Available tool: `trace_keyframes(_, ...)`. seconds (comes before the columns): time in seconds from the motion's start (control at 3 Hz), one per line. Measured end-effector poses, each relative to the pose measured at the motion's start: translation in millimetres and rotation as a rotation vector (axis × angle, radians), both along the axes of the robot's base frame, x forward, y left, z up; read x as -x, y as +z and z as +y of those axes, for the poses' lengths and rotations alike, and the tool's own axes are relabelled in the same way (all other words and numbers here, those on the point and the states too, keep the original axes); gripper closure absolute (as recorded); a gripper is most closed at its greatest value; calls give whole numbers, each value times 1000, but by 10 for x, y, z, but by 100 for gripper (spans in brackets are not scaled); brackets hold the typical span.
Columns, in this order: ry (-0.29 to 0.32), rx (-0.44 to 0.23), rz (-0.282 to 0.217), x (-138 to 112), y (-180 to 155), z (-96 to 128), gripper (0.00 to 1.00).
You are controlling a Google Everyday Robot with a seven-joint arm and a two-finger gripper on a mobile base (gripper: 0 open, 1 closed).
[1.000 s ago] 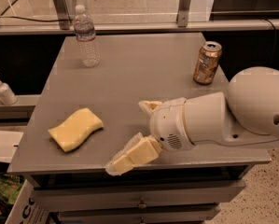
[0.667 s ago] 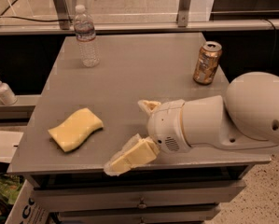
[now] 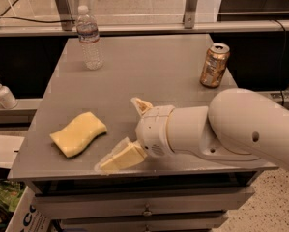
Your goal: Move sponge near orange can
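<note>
The pale yellow sponge (image 3: 79, 134) lies flat on the grey table (image 3: 149, 71) near its front left corner. The orange can (image 3: 214, 65) stands upright near the table's right edge, far from the sponge. My gripper (image 3: 127, 132) is over the front of the table, just right of the sponge and apart from it. Its two pale padded fingers (image 3: 121, 158) are spread wide, one toward the front edge and one farther back, with nothing between them. The white arm comes in from the right.
A clear plastic water bottle (image 3: 89, 38) stands at the table's back left. A soap dispenser (image 3: 3, 94) sits on a ledge to the left. Drawers are under the table's front edge. A metal railing runs behind the table.
The arm has moved a little to the left, bringing the gripper closer to the sponge. The sponge, can and bottle have not moved.
</note>
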State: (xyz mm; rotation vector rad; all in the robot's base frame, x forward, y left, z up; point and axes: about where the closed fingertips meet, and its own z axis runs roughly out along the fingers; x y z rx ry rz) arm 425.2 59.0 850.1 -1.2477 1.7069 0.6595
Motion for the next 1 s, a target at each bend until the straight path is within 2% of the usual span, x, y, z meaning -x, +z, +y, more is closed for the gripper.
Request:
trace_keyframes(0.33,3,-10,-38,-134,-61,196,0)
trace_keyframes(1.0,4,-36,-51,-251,-202,484,0)
